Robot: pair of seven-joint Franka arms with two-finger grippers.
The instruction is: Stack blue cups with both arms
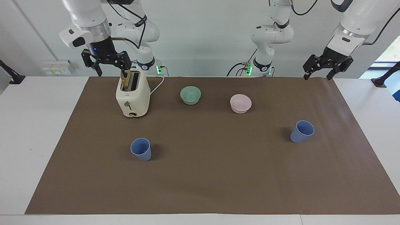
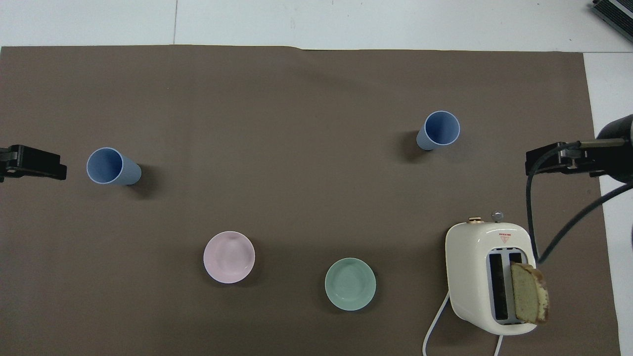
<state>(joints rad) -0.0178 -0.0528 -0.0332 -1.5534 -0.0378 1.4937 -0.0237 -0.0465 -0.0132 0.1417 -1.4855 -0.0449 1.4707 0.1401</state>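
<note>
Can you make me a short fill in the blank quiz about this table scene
1. The two blue cups stand ____ from the robots than both bowls.
2. The slice of bread sits in the ____.
3. The pink bowl lies beside the ____ bowl.
4. The right hand is over the ____.

Answers: farther; toaster; green; toaster

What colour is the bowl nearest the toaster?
Pale green bowl; clearest in the overhead view, beside the cream toaster.

Small red triangle mark on the cream toaster (image 2: 487,269) top, its lettering too small to read, faint red mark on its front, no other legible text
</note>
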